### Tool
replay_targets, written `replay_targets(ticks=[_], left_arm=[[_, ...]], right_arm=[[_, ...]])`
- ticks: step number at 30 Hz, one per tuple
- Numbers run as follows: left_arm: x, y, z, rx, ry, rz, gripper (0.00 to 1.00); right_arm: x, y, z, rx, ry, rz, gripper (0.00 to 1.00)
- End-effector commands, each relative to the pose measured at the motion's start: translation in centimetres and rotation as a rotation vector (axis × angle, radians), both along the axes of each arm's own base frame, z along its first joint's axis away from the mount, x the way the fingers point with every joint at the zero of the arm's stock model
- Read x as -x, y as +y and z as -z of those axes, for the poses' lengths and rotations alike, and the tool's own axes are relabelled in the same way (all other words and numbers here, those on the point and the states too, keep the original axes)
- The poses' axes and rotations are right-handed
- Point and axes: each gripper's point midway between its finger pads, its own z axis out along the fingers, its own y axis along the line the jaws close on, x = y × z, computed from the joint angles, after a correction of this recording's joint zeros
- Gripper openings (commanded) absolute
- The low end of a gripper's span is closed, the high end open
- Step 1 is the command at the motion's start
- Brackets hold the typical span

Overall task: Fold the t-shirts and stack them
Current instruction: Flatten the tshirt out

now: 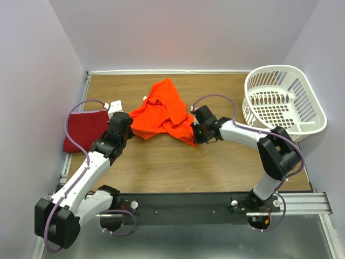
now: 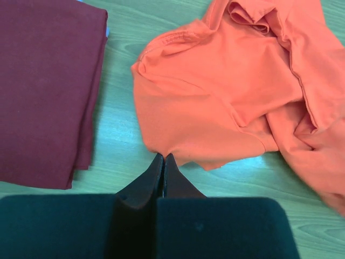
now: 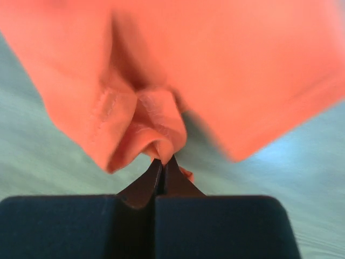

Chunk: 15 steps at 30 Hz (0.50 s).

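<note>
The orange-red t-shirt lies crumpled at mid-table, between my two arms. My left gripper is shut, its tips pinching the shirt's left corner. My right gripper is shut on a bunched fold of the same shirt at its right lower edge, and the cloth there is lifted off the wood. The dark crimson t-shirt lies folded flat at the table's left edge, just left of my left gripper; the left wrist view shows its stacked layers.
A white lattice laundry basket sits tilted at the table's right rear corner. White walls enclose the wooden table on three sides. The arms' mounting rail runs along the near edge.
</note>
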Motion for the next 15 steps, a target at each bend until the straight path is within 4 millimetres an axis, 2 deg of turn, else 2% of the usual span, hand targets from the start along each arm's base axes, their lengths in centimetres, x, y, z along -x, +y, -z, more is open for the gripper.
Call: replay_targets(ticks=[1,2,3,4,5,6,7,8,10,11,12,14,15], left_arm=[[-0.1,0.6,-1.0,0.006,-0.039,-0.014,0.0],[-0.1,0.8,-1.2,0.006,-0.047,-0.021,0.0],[-0.1,0.8,-1.3,0.01,-0.051,-0.024,0.0],[0.0,0.9,-1.3,0.008,-0.053,-0.026,0.0],[0.0,1.0,-1.5,0.01,-0.059,-0.029,0.0],[0.0,1.0,-1.7,0.014,-0.065,-0.03,0.0],[0.0,1.1,-1.7,0.015,-0.067,-0.03,0.0],[0.1,1.1,-1.8,0.015,-0.07,-0.028,0.0],[0.1,1.1,-1.9,0.017,-0.073,-0.028,0.0],[0.2,1.1,-1.9,0.018,-0.074,-0.03,0.0],[0.2,1.1,-2.0,0.019,-0.077,-0.027,0.0],[0.2,1.1,-2.1,0.022,-0.084,-0.029,0.0],[0.2,1.1,-2.2,0.024,-0.088,-0.031,0.0]], right_arm=[[-8.5,-3.8,-9.1,0.044,-0.306,0.18,0.0],[-11.2,-6.6,-11.0,0.055,-0.351,0.271,0.0],[-14.2,-8.4,-14.5,0.068,-0.438,0.357,0.0],[-16.2,-10.0,-16.9,0.068,-0.496,0.422,0.0],[-18.3,-13.3,-18.7,0.081,-0.536,0.513,0.0],[-20.5,-14.9,-23.5,0.057,-0.637,0.587,0.0],[-22.3,-16.0,-23.4,0.079,-0.646,0.621,0.01],[-23.6,-17.8,-24.4,0.092,-0.672,0.663,0.01],[-25.9,-18.3,-27.1,0.103,-0.738,0.659,0.19],[-26.3,-18.0,-27.9,0.097,-0.753,0.637,0.29],[-26.4,-16.9,-27.8,0.07,-0.732,0.579,0.43],[-25.9,-15.4,-26.9,0.018,-0.691,0.519,0.53],[-25.0,-14.0,-26.8,-0.046,-0.655,0.455,0.57]])
